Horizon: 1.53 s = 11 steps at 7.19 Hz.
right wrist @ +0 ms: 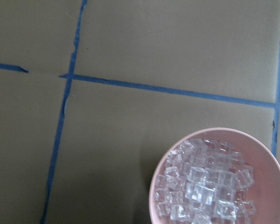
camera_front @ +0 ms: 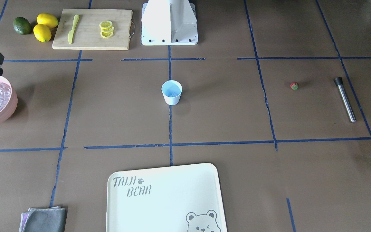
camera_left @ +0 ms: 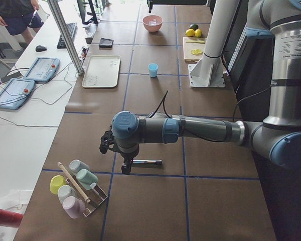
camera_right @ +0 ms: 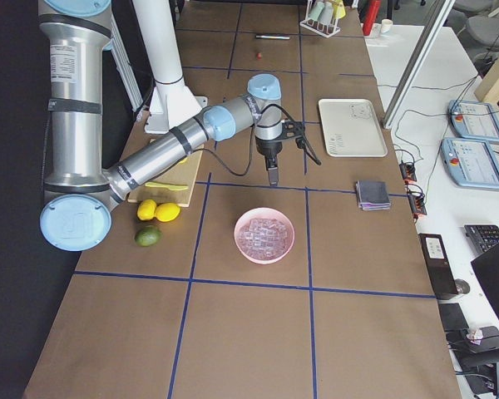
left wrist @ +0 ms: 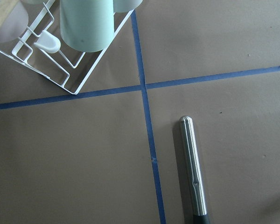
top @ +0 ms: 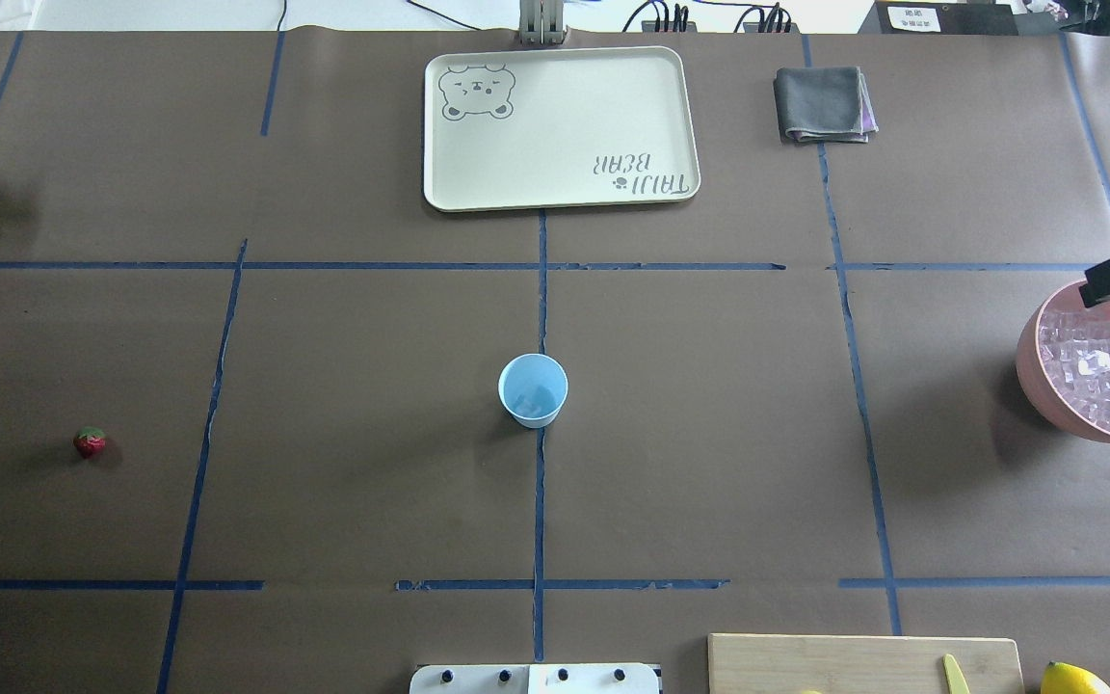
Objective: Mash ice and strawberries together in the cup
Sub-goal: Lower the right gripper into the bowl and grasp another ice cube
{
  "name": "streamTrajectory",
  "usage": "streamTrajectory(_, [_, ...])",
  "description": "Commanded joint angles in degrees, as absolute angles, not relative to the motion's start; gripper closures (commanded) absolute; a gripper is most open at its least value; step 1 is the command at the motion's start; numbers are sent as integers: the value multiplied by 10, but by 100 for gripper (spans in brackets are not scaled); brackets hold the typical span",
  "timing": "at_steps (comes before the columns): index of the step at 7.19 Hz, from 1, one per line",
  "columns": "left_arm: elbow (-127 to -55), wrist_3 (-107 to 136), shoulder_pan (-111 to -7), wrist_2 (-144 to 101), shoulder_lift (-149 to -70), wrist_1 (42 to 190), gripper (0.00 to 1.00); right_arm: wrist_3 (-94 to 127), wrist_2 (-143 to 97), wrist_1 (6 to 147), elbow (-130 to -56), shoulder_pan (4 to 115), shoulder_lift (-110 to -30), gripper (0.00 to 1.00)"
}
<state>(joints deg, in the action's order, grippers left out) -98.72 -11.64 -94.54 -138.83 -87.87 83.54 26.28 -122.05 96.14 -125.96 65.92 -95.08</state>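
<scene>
- The cup [camera_front: 171,92] stands upright at the table's middle, on a blue tape line, open end up. Something pale and glassy seems to lie at its bottom, but it is too faint to name.
- The ice [right wrist: 205,186] is heaped as clear cubes in the pink bowl [camera_front: 13,96], far out on the robot's right and well apart from the cup.
- The strawberry [camera_front: 294,86] lies alone on the brown table cover on the robot's left, well apart from the cup and near the muddler [camera_front: 345,99].
- The muddler is a steel rod with a dark end and lies flat on the table.
- The right gripper [camera_right: 272,176] hangs point-down over the far rim of the pink bowl. Only part of it shows, at the frame edge, in the overhead and front views. Its jaws stand wide open, and nothing shows in them.
- The left gripper [camera_left: 125,169] hangs well above the table by the muddler's dark end. It shows only in the left side view, and its jaws are wide open.
- A cream bear tray [top: 560,125] sits across the table from the robot, with a folded grey cloth [top: 823,103] near it.
- A wooden cutting board [camera_front: 92,29] carries a yellow-green knife [camera_front: 73,29] and lemon slices [camera_front: 106,29].
- Two lemons [camera_front: 47,20] and a dark green lime [camera_front: 22,25] lie beside the board.
- A white wire rack [left wrist: 74,60] of pastel cups lies near the muddler.
</scene>
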Motion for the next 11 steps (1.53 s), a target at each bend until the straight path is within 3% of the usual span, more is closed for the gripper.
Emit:
streamTrajectory(1, [-1002,-115,-947,-1388,-871,833,0,202,-1235,906,-1237,685,-1021,1])
streamTrajectory(2, [-1015,-114,-947,-1388,-865,831,0,208,-1240,786,-1179,685,-1054,1])
streamTrajectory(4, [-1057,-90,-947,-1388,-837,831,0,219,-1267,730,-1118,686,-1057,1])
streamTrajectory(5, [-1070,-90,-947,-1388,-828,829,0,219,-1266,728,-1087,685,-1050,13])
streamTrajectory(8, [-1071,-90,-947,-1388,-827,829,0,217,-1269,729,-1068,684,-1037,26])
streamTrajectory(11, [-1072,-90,-947,-1389,-827,829,0,218,-1262,733,-1054,667,-1021,26])
